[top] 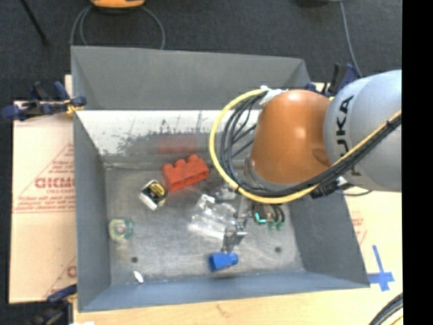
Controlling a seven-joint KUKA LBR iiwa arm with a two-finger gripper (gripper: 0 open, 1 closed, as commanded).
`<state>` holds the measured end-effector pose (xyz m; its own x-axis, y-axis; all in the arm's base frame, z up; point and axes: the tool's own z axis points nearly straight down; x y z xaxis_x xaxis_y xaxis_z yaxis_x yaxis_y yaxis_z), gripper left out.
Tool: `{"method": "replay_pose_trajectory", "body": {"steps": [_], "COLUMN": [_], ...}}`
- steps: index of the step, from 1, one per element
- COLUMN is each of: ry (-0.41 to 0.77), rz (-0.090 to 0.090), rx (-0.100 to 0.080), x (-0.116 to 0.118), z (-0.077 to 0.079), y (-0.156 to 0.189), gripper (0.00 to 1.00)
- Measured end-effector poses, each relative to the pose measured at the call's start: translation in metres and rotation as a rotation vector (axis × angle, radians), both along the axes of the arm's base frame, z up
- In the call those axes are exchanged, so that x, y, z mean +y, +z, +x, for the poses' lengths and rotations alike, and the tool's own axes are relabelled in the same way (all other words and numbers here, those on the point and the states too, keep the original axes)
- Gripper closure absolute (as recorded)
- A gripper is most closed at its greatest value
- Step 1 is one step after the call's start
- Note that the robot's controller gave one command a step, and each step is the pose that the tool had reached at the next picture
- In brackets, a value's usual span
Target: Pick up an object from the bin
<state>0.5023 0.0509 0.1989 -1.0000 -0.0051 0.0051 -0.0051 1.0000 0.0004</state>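
Robotics lab: KUKA arm (pixel 365 134) with looped cables (pixel 233 137), poised over a grey metal bin (pixel 189 80) set on pale cardboard (pixel 216 19).

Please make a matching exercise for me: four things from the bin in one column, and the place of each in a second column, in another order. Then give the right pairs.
Things
1. red block
2. blue piece
3. clear round thing
4. yellow and white thing

Places
A. far left of the bin floor
B. between the red block and the clear round thing
C. nearest the wall at the view's top
D. by the wall at the view's bottom, just below the gripper

Pairs: 1-C, 2-D, 3-A, 4-B
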Motion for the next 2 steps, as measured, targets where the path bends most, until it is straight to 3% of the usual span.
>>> {"method": "replay_pose_trajectory", "body": {"steps": [1,2], "ry": [0.073,0.367], "rz": [0.001,-0.001], "rx": [-0.014,-0.013], "x": [-0.025,-0.028], "z": [0.035,0.024], "y": [-0.086,0.006], "gripper": [0.0,0.0]}}
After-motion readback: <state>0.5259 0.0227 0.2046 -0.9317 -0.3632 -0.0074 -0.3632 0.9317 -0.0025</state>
